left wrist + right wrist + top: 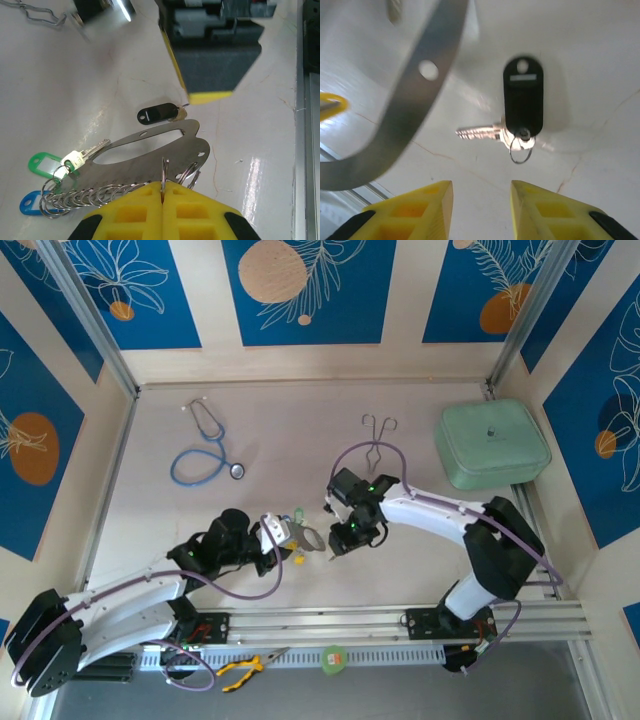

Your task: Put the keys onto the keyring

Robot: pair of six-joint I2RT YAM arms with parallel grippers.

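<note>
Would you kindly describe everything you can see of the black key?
The black key has a glossy oval plastic tag with a hole at one end and a label slot, joined by a small split ring to a short silver blade. It lies flat on the table, ungrasped, just beyond the open right fingers.

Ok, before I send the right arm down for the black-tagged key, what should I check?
1. Left gripper shut on the keyring: ok.
2. Right gripper open, nothing between its fingers: ok.
3. Black-tagged key lying flat on the table, apart from the keyring: ok.
4. Key roughly ahead of the right gripper's gap, slightly off to one side: ok.
5. Blue tag hanging on the keyring's loops: ok; whether its key is attached: cannot tell.
6. Free opening on the keyring for threading: cannot tell.
</note>
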